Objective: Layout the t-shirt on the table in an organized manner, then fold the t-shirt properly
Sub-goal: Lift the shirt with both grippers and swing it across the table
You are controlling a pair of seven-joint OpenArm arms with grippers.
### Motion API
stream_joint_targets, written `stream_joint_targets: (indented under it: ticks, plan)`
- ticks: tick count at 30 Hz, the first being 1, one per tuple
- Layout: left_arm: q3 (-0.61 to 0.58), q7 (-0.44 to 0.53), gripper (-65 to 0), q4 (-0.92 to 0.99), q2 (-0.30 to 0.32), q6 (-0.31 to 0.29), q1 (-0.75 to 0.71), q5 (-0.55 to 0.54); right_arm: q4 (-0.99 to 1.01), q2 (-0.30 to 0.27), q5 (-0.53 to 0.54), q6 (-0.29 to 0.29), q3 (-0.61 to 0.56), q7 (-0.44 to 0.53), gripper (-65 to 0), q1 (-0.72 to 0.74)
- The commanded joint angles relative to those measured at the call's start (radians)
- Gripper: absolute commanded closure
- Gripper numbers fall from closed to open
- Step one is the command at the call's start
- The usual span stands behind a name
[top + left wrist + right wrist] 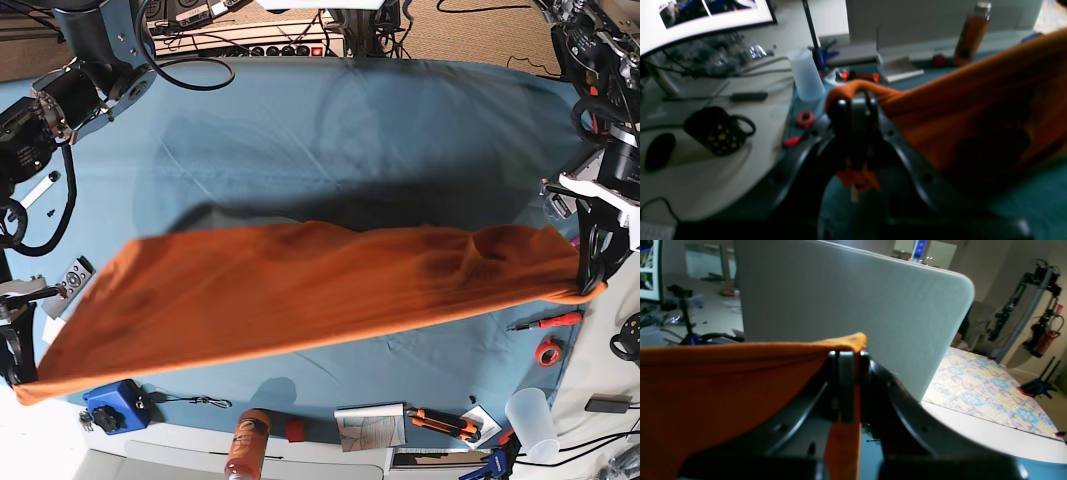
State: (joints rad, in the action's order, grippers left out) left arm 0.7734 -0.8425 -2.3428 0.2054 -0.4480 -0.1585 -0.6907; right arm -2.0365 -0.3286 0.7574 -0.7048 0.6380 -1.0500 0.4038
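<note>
T-shirt of plain bright orange soft cloth (300, 290) hangs stretched in the air above the wide teal-blue cloth-covered table (330, 130), casting a shadow on it. Left gripper (857, 103) is clenched on one bunched corner of the t-shirt; right gripper (848, 355) is clamped on the opposite corner. Cloth runs taut between them as a long band. Judging by this, layout is underway but not done: nothing lies flat on the table. Folding is not yet begun.
</note>
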Motion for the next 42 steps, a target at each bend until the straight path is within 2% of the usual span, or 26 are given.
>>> stream_joint_targets:
  ticks: [1,4,9,14,17,20,25,28,30,33,36,38,42]
  plan:
    - [0.004,0.011,0.0,-0.013,0.007,0.002,0.004,-0.004,-0.01,-0.014,0.009,0.007,0.002,0.029,0.0,0.023]
    - [0.004,0.011,0.0,-0.013,-0.012,0.005,0.004,-0.004,-0.01,-0.006,0.034,0.018,0.003,0.014,0.0,0.023]
    - [0.004,0.012,0.0,-0.013,-0.075,0.006,0.011,-0.005,-0.011,0.005,0.194,0.012,0.003,-0.058,0.0,0.002]
    - [0.002,0.016,0.0,-0.013,-0.111,0.006,0.064,-0.061,-0.012,0.005,0.248,0.007,0.003,-0.074,0.0,-0.01]
    - [-0.04,0.013,0.0,-0.013,-0.111,0.006,0.134,-0.029,0.001,0.004,0.195,0.007,-0.003,-0.068,0.0,-0.007]
    - [-0.146,0.016,0.0,-0.01,-0.109,0.01,0.21,0.041,0.089,0.004,0.127,0.007,-0.04,-0.025,0.0,0.019]
    - [-0.336,0.165,0.0,0.264,-0.099,0.037,0.343,0.212,0.362,0.001,-0.003,0.007,-0.156,0.058,0.0,0.144]
    - [-0.425,0.163,0.0,0.424,-0.09,0.041,0.481,0.282,0.567,0.002,-0.098,0.007,-0.213,0.118,0.0,0.271]
    - [-0.481,0.164,0.0,0.546,-0.077,0.048,0.581,0.333,0.706,0.002,-0.121,0.007,-0.245,0.137,0.0,0.365]
    - [-0.527,0.181,0.0,0.71,-0.062,0.103,0.732,0.37,0.876,0.002,-0.13,0.007,-0.278,0.158,0.0,0.501]
    - [-0.528,0.119,0.0,0.792,-0.047,0.115,0.866,0.369,0.944,0.002,-0.13,0.007,-0.282,0.16,0.0,0.618]
    - [-0.528,0.048,0.0,0.795,-0.036,0.115,0.93,0.357,0.936,-0.001,-0.125,0.007,-0.281,0.127,0.0,0.674]
    - [-0.528,-0.018,0.0,0.793,-0.008,0.115,0.99,0.292,0.883,-0.001,-0.118,0.008,-0.281,0.053,0.0,0.727]
